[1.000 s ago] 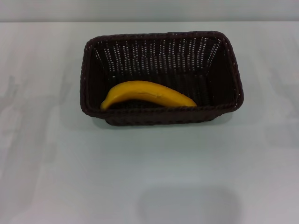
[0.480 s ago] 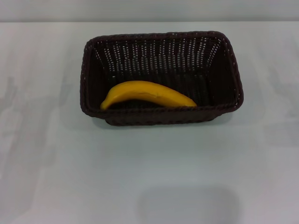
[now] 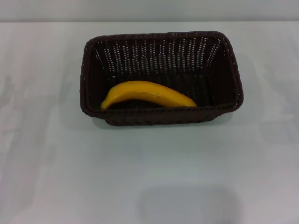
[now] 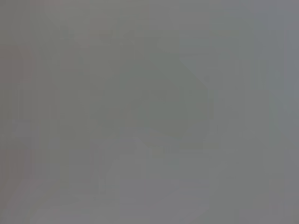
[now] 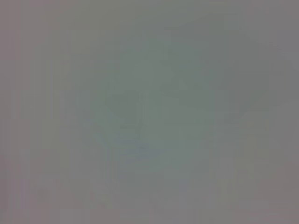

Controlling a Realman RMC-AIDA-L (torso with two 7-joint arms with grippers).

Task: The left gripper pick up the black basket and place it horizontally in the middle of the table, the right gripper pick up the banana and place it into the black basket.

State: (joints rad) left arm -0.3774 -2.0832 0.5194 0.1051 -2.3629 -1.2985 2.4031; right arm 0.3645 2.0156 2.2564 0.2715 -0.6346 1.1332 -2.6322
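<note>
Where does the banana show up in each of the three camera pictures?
Head view: the banana lies in the basket, along its near wall, left of middle.
Left wrist view: not in it; only a plain grey blank.
Right wrist view: not in it; the same grey blank.
Shared landmark: none; the basket shows only in the head view.

Pale wall strip [image 3: 149,10] behind table

The head view looks steeply down, fairly near, on the smooth white tabletop [image 3: 56,177]. Both wrist views show only featureless grey, sharing nothing recognisable.
</note>
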